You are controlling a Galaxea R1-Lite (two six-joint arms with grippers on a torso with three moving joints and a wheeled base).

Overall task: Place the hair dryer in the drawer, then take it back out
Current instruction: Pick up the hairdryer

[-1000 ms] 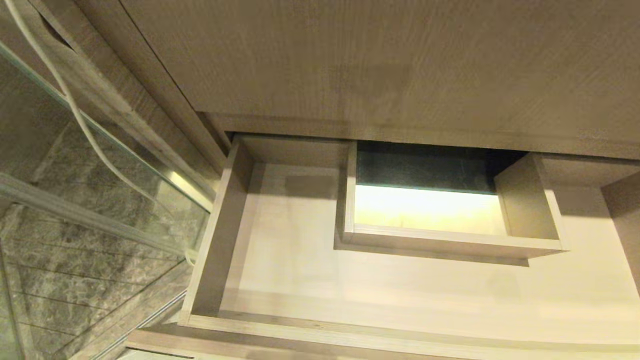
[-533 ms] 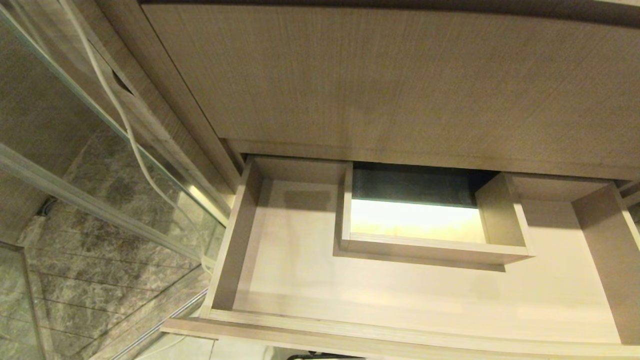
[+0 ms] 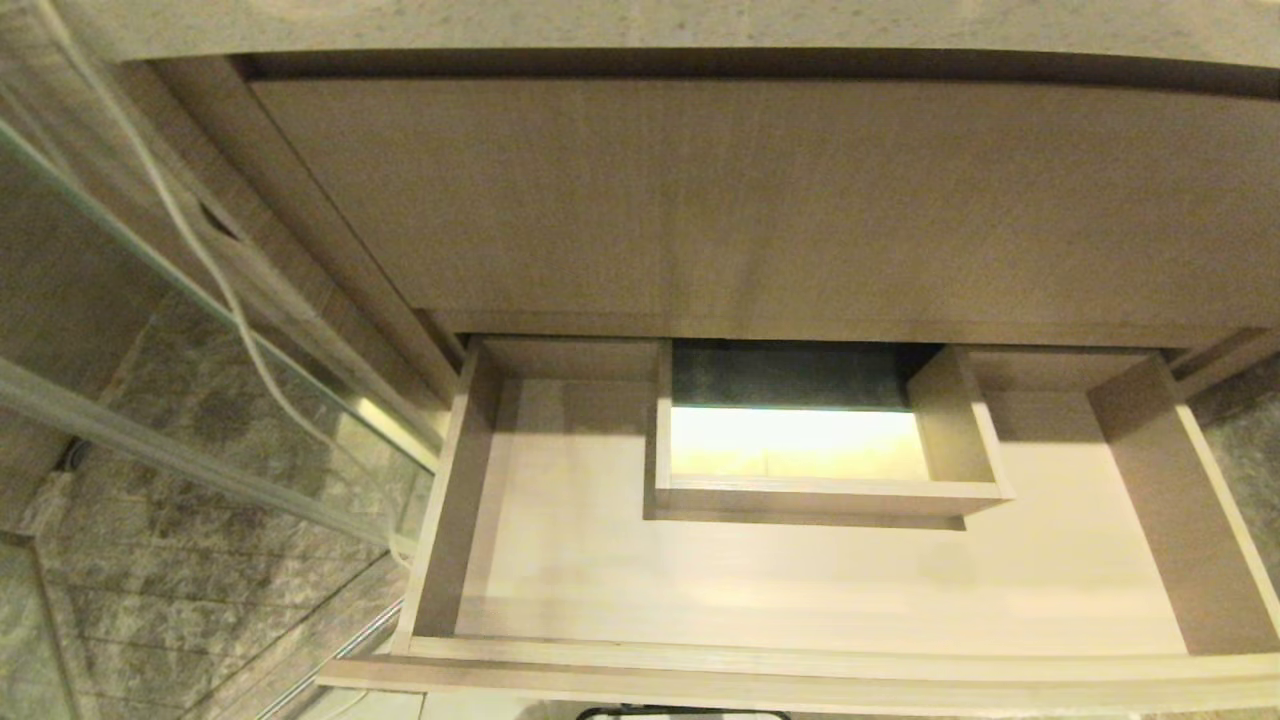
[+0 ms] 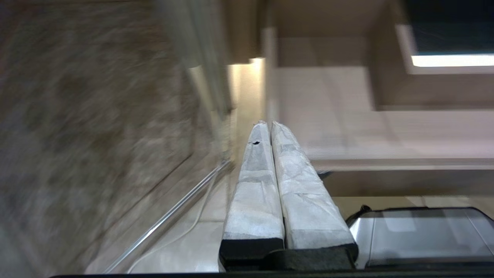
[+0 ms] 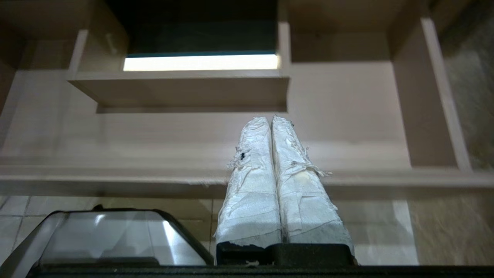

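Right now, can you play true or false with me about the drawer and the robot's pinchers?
1. The drawer is pulled open. True.
2. The hair dryer is lying in the drawer. False: no hair dryer shows in any view, and the drawer floor in sight is bare.
3. The left gripper is shut and holds nothing. True.
4. The right gripper is wide open. False: its wrapped fingers are pressed together, empty.
5. A boxed cut-out sits at the back middle of the drawer. True.
6. A white cord hangs down on the robot's right side. False: it runs down the robot's left side, by the glass panel.
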